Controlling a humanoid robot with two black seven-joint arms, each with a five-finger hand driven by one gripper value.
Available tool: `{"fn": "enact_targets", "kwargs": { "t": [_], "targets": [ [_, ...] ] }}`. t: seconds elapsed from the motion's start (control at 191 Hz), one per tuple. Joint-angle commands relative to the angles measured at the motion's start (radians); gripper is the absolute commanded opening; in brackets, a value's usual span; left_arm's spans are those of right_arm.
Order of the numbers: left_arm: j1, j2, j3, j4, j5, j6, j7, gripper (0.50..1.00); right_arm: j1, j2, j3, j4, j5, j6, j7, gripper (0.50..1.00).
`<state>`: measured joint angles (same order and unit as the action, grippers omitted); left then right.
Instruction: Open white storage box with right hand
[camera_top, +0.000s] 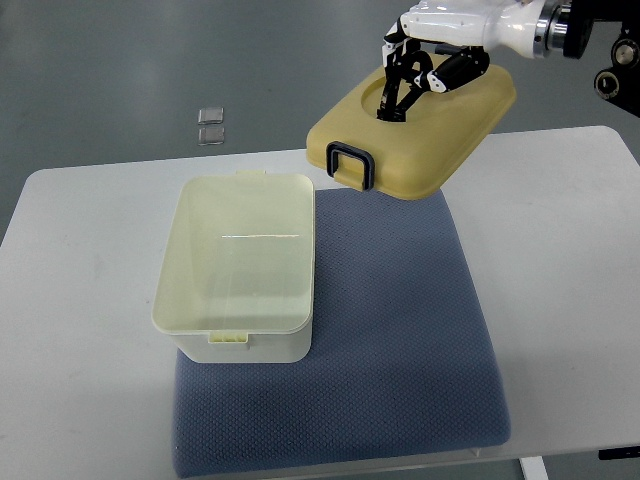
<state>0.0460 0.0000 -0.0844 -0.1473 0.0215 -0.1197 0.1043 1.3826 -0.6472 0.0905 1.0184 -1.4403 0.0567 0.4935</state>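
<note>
My fingers are black, curled down onto the top face of the lid, and they have hold of it there; how tightly they close I cannot make out, since the tips are bunched together against the lid's shallow recess. They belong to my right hand, whose white casing and arm come in from the upper right of the view.

The lid is pale yellow, with rounded corners, and it hangs tilted, its near-left corner lower than the rest. A dark latch loop sticks out from that lower edge. The lid sits above the far edge of the worktop, near the far right part of it, and it is clear of the box.

The white storage box stands open on the left half of the worktop. I can see straight down into it, with its small catch tab on the near rim and another on the far rim. Its right side rests on a grey-blue mat, which covers the middle of the worktop and runs to the near edge.

Beyond the far edge, on the grey floor, lie two small clear squares, one just behind the other.
</note>
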Motion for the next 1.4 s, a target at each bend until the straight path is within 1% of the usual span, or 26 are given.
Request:
{"fn": "enact_targets", "kwargs": {
  "t": [0.0,0.147,0.351,0.467,0.524,0.571,0.645,0.692,0.755,0.828,0.833,0.839,0.844,0.849,0.865,0.949,0.991,1.027,1.09,1.169,1.195,1.237,1.253,1.289,1.331,1.394],
  "targets": [
    [0.0,0.0,0.0,0.0,0.0,0.0,0.0,1.0,-0.054,-0.034,0.008,-0.006,0.0,-0.028,0.002,0.5],
    [0.0,0.0,0.0,0.0,0.0,0.0,0.0,1.0,-0.122,-0.042,0.006,-0.015,0.0,-0.072,0.023,0.5],
    [0.0,0.0,0.0,0.0,0.0,0.0,0.0,1.0,-0.223,-0.026,-0.002,-0.037,0.0,-0.123,0.023,0.5],
    [0.0,0.0,0.0,0.0,0.0,0.0,0.0,1.0,-0.258,-0.017,-0.002,-0.037,0.001,-0.138,0.023,0.5],
    [0.0,0.0,0.0,0.0,0.0,0.0,0.0,1.0,-0.266,-0.008,-0.002,-0.037,0.0,-0.143,0.023,0.511],
    [0.0,0.0,0.0,0.0,0.0,0.0,0.0,1.0,-0.275,0.0,-0.002,-0.037,0.0,-0.143,0.023,0.529],
    [0.0,0.0,0.0,0.0,0.0,0.0,0.0,1.0,-0.286,0.009,-0.002,-0.037,0.0,-0.143,0.023,0.539],
    [0.0,0.0,0.0,0.0,0.0,0.0,0.0,1.0,-0.292,0.014,-0.002,-0.037,0.0,-0.143,0.023,0.572],
    [0.0,0.0,0.0,0.0,0.0,0.0,0.0,1.0,-0.303,0.024,0.005,-0.037,0.001,-0.147,0.023,0.588],
    [0.0,0.0,0.0,0.0,0.0,0.0,0.0,1.0,-0.313,0.043,0.006,-0.037,0.001,-0.175,0.023,0.619],
    [0.0,0.0,0.0,0.0,0.0,0.0,0.0,1.0,-0.316,0.044,0.006,-0.037,0.001,-0.178,0.023,0.633],
    [0.0,0.0,0.0,0.0,0.0,0.0,0.0,1.0,-0.316,0.044,0.006,-0.037,0.001,-0.178,0.023,0.633],
    [0.0,0.0,0.0,0.0,0.0,0.0,0.0,1.0,-0.318,0.046,0.006,-0.037,0.001,-0.181,0.023,0.649],
    [0.0,0.0,0.0,0.0,0.0,0.0,0.0,1.0,-0.318,0.046,0.006,-0.037,0.001,-0.181,0.023,0.65],
    [0.0,0.0,0.0,0.0,0.0,0.0,0.0,1.0,-0.321,0.049,0.006,-0.037,0.001,-0.187,0.023,0.68],
    [0.0,0.0,0.0,0.0,0.0,0.0,0.0,1.0,-0.332,0.06,0.005,-0.035,0.001,-0.19,0.025,0.711],
    [0.0,0.0,0.0,0.0,0.0,0.0,0.0,1.0,-0.336,0.069,0.005,-0.035,0.001,-0.19,0.025,0.756],
    [0.0,0.0,0.0,0.0,0.0,0.0,0.0,1.0,-0.336,0.072,0.005,-0.035,0.001,-0.19,0.023,0.766],
    [0.0,0.0,0.0,0.0,0.0,0.0,0.0,1.0,-0.339,0.078,0.005,-0.035,0.001,-0.192,0.025,0.803],
    [0.0,0.0,0.0,0.0,0.0,0.0,0.0,1.0,-0.347,0.086,0.006,-0.035,0.0,-0.199,0.025,0.809],
    [0.0,0.0,0.0,0.0,0.0,0.0,0.0,1.0,-0.349,0.087,0.006,-0.035,0.0,-0.202,0.027,0.827],
    [0.0,0.0,0.0,0.0,0.0,0.0,0.0,1.0,-0.349,0.087,0.006,-0.035,0.0,-0.204,0.028,0.84],
    [0.0,0.0,0.0,0.0,0.0,0.0,0.0,1.0,-0.349,0.089,0.006,-0.035,0.0,-0.204,0.033,0.856],
    [0.0,0.0,0.0,0.0,0.0,0.0,0.0,1.0,-0.349,0.089,0.006,-0.035,0.0,-0.204,0.04,0.866],
    [0.0,0.0,0.0,0.0,0.0,0.0,0.0,1.0,-0.349,0.087,0.008,-0.034,0.0,-0.204,0.051,0.911],
    [0.0,0.0,0.0,0.0,0.0,0.0,0.0,1.0,-0.349,0.083,0.008,-0.031,0.0,-0.205,0.056,0.913]
  ]
}}
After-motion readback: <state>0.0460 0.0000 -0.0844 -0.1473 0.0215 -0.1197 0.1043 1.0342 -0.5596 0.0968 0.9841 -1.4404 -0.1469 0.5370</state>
